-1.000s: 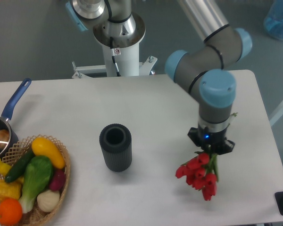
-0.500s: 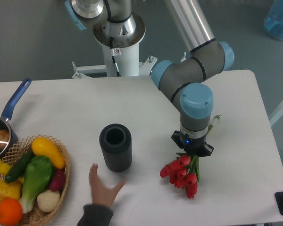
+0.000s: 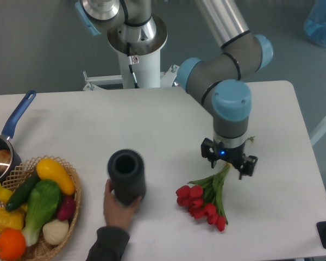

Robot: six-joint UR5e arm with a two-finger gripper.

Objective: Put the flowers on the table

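The flowers [image 3: 202, 202], red tulips on thin green stems, lie flat on the white table [image 3: 168, 130], blooms toward the front and stems pointing up to the right. My gripper [image 3: 229, 161] hovers just over the stem ends with its fingers [image 3: 249, 165] spread apart and nothing held between them. The stem tips are partly hidden under the gripper.
A person's hand [image 3: 118, 205] reaches in from the front edge and grips the dark cylinder [image 3: 127, 176], which is blurred. A wicker basket [image 3: 60, 217] of toy vegetables sits at the front left. A blue-handled pan [image 3: 8, 136] lies at the left edge.
The gripper has opened and let go of the flowers, which now lie flat on the table. The hand has moved up and taken hold of the dark cylinder, shifting it left.
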